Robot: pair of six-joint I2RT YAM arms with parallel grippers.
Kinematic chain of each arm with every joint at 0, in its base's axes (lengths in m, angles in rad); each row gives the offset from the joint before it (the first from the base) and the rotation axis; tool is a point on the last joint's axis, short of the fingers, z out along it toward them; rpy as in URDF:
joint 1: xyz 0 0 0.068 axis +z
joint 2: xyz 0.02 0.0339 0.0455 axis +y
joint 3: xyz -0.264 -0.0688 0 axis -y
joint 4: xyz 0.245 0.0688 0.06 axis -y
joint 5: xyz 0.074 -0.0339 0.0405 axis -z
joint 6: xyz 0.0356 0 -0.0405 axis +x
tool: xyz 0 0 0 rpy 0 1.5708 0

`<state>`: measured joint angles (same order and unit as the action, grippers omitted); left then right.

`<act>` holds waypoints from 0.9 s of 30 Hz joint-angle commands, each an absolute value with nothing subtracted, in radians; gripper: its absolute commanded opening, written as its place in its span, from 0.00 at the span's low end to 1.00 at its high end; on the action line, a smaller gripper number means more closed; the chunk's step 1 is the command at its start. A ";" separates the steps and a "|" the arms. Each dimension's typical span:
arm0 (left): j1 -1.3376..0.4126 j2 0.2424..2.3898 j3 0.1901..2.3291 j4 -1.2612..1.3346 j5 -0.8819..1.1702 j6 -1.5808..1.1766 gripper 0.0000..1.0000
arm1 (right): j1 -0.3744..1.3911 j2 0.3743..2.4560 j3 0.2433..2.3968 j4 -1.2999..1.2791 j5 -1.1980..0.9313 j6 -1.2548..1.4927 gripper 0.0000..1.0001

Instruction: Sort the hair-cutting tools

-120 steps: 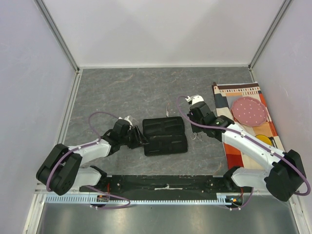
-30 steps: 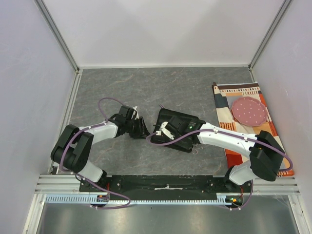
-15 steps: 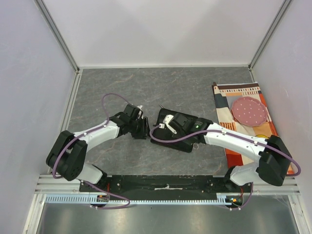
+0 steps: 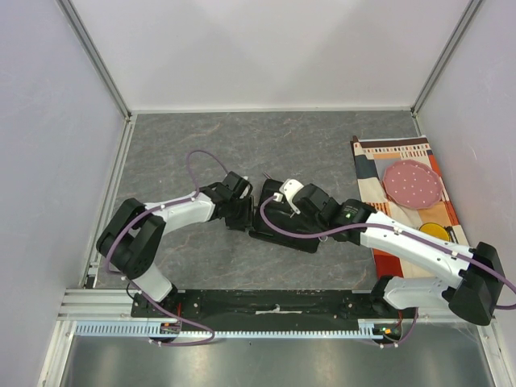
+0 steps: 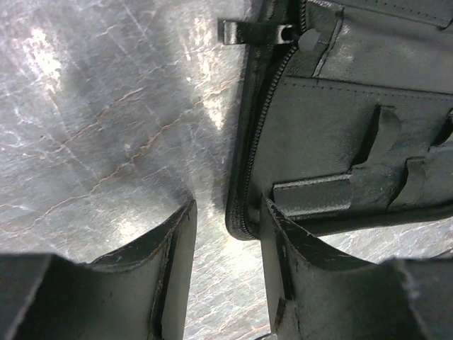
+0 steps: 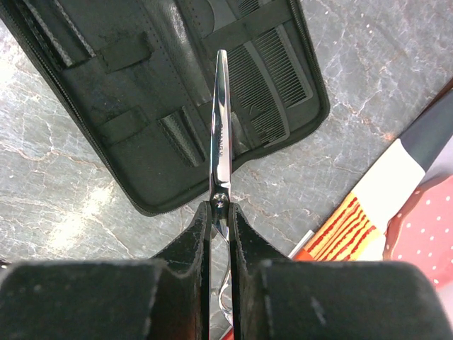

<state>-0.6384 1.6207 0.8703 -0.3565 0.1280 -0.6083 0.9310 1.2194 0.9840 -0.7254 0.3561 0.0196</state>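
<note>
right gripper (image 6: 219, 225) clamped on silver scissors (image 6: 220, 127), blades over the open black pouch (image 6: 134, 134); left gripper (image 5: 228, 225) jaws half apart, astride the pouch's zip edge.

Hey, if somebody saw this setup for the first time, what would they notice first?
First, the slim silver scissors pinched in the right gripper, blades pointing out over the open black pouch mid-table. Next, the left gripper, its jaws apart either side of the pouch's zipped edge. Then the bright patterned cloth with a pink dotted plate at the right.
</note>
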 commanded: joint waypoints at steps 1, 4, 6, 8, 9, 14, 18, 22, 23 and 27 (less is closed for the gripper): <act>-0.658 1.660 0.896 -0.373 0.049 -0.595 0.48 | 0.927 1.190 0.954 -0.678 0.336 0.040 0.00; -0.666 1.663 0.913 -0.388 0.040 -0.595 0.49 | 0.928 1.187 0.948 -0.670 0.330 0.038 0.00; -0.670 1.669 0.920 -0.391 0.037 -0.595 0.47 | 0.927 1.187 0.951 -0.670 0.328 0.041 0.00; -0.673 1.692 0.926 -0.394 0.034 -0.591 0.32 | 0.927 1.186 0.956 -0.670 0.324 0.043 0.00; -0.673 1.700 0.931 -0.405 0.031 -0.592 0.26 | 0.928 1.181 0.956 -0.672 0.322 0.044 0.00; -0.673 1.756 0.954 -0.433 0.012 -0.584 0.17 | 0.927 1.170 0.965 -0.676 0.302 0.049 0.00; -0.672 1.782 0.971 -0.452 0.002 -0.555 0.14 | 0.928 1.177 0.965 -0.683 0.259 0.049 0.00; -0.655 1.770 0.962 -0.472 -0.043 -0.537 0.13 | 0.933 1.203 0.948 -0.690 0.177 0.029 0.00; -0.635 1.764 0.959 -0.474 -0.040 -0.532 0.13 | 0.933 1.209 0.940 -0.689 0.163 0.028 0.00; -0.586 1.727 0.937 -0.468 -0.028 -0.511 0.13 | 0.945 1.265 0.943 -0.687 0.085 0.017 0.00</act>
